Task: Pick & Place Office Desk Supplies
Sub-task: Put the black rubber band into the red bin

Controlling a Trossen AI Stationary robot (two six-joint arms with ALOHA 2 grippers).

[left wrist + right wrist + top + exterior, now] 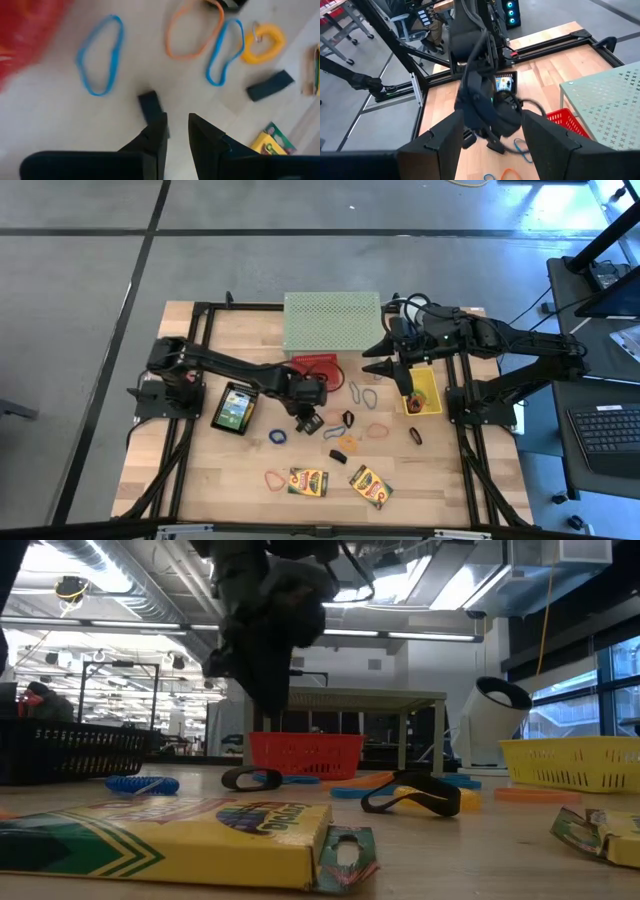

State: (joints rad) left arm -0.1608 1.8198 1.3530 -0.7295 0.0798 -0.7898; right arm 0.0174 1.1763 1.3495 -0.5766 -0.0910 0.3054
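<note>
My left gripper [308,420] hangs low over the table's middle, narrowly open [177,132]. A small dark clip [149,104] lies on the wood right by one fingertip. Blue [100,55] and orange [192,30] rubber bands, a yellow coil [262,42] and another dark clip [270,85] lie flat beyond. Two crayon boxes [307,481] [370,486] lie flat near the near edge. My right gripper [380,362] waits half open [495,145] above the table beside the mesh stand [332,320]. My left gripper points down at the table, with one finger [157,135] standing at the near end of the small dark clip. That finger does not touch it. The clip lies flat on the wood, outside the gap between the fingers.
A red basket [318,366] sits under the pale green mesh stand. A yellow basket [422,392] stands at the right, with a white round device [495,725] near it. A dark-framed box [234,408] lies by the left arm. Loose bands [277,437] and clips [338,456] dot the middle.
</note>
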